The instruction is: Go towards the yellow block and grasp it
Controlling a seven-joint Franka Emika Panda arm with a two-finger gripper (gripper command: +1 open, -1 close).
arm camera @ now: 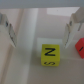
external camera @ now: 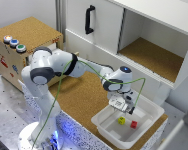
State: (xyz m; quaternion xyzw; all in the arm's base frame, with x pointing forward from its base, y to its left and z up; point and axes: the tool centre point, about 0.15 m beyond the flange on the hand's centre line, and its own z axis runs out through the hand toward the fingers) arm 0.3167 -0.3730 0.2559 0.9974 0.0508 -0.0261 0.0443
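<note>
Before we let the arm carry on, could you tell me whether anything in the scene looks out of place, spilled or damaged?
Nothing stands out. The yellow block and the red block sit apart on the floor of the white bin, with no spill or visible damage. The end effector hangs open above the yellow block.

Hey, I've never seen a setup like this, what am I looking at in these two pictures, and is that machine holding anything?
The white machine is a robot arm. One picture looks at the whole scene from outside; the other comes from a camera on the arm's wrist, looking down past its pincer. The pincer hangs over a white tray that stands on a cork-topped table. In the tray lie a small yellow block marked with a dark letter and a red block beside it. The fingers are spread apart above the yellow block, so nothing is held yet.
</note>
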